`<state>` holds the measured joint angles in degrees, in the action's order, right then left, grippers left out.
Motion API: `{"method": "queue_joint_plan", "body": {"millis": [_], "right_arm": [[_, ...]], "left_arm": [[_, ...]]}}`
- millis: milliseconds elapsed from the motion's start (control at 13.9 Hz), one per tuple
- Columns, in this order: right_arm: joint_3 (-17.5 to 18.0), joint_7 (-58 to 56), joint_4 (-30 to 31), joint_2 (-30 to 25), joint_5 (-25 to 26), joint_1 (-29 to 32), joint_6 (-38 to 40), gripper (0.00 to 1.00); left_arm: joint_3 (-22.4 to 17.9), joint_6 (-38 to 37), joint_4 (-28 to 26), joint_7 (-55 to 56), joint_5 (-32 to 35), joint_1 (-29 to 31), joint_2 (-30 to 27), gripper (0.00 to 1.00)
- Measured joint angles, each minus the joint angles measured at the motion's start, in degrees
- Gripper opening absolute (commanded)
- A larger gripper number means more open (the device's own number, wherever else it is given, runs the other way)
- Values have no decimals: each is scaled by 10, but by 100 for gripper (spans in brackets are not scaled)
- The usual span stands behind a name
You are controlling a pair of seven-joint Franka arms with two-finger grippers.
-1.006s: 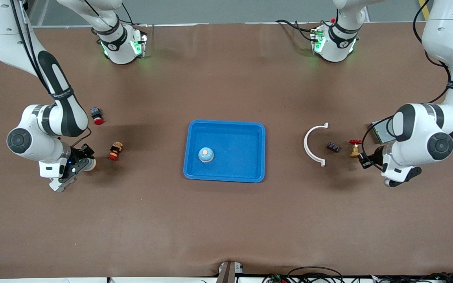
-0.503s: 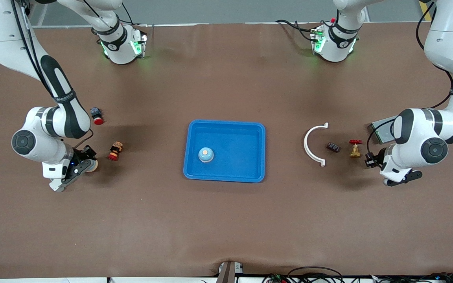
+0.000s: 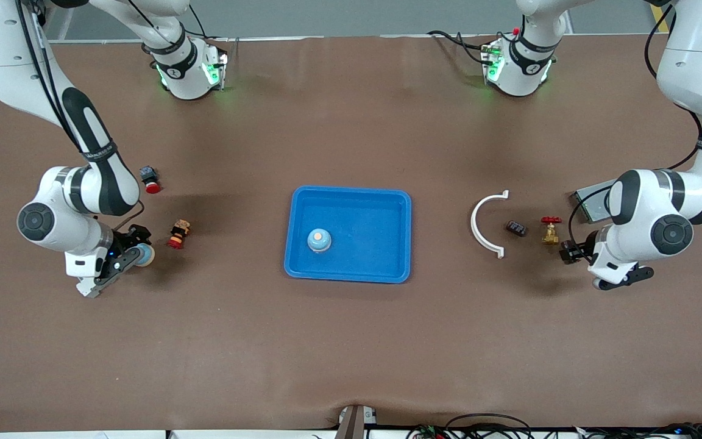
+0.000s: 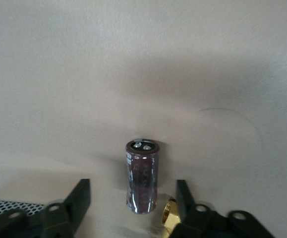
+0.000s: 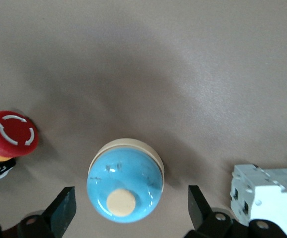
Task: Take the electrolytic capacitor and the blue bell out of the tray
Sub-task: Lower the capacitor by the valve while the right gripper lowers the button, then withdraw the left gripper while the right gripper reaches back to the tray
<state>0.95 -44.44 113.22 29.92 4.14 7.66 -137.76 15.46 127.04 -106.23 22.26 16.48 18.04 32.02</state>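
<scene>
Setting down, by the look of it: keeping the right end effector (image 3: 136, 258) low at the right arm's end of the worktop (image 3: 351, 341), fingers spread on either side of a blue bell (image 5: 125, 179) and not touching it. Keeping the left end effector (image 3: 568, 252) low at the left arm's end too, fingers spread, with the electrolytic capacitor (image 4: 142, 176) lying between them, free on the worktop and well apart from the tray (image 3: 351, 190).

Judging the next move: lifting both end effectors clear without nudging either piece, leaving the second blue bell (image 3: 319, 240) sitting in the tray.

Showing that second bell in the front view only. Showing the spread fingers and the capacitor's terminals in the wrist views only, and a brass valve (image 3: 549, 234) just beside one left finger in the left wrist view and the front view too.
</scene>
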Motion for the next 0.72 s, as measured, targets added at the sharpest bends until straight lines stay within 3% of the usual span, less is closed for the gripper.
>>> {"method": "queue_joint_plan", "body": {"millis": [144, 359, 718], "right_arm": [[6, 34, -20, -23, -14, -1, 69, 100], [17, 172, -49, -82, -19, -35, 183, 100], [24, 414, -49, -141, -31, -141, 227, 100]], "left_arm": [[6, -3, 4, 0, 0, 0, -19, 100], [30, -43, 11, 0, 0, -1, -77, 100], [72, -157, 35, 0, 0, -2, -186, 100]]}}
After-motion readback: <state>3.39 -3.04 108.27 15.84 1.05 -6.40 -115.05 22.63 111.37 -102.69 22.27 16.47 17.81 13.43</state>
